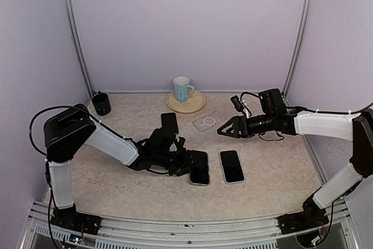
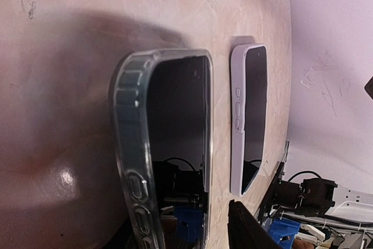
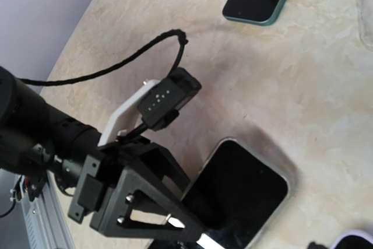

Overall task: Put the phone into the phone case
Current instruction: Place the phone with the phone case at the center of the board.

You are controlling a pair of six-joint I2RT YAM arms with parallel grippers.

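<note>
Clear plastic of the phone case hugs the phone, long axis pointing away from the bases, just right of the left gripper, grip unreadable; right gripper hangs spread, farther off.

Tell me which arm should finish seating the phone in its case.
Left, most likely. The left gripper is already down at the phone and its clear case. The right gripper hangs apart from them, farther back over the table.

Closed by pale lilac walls at nine, twelve and three o'clock. Floored with beige marbled tabletop. Framed by silver posts at eleven and one. Evenly lit.
</note>
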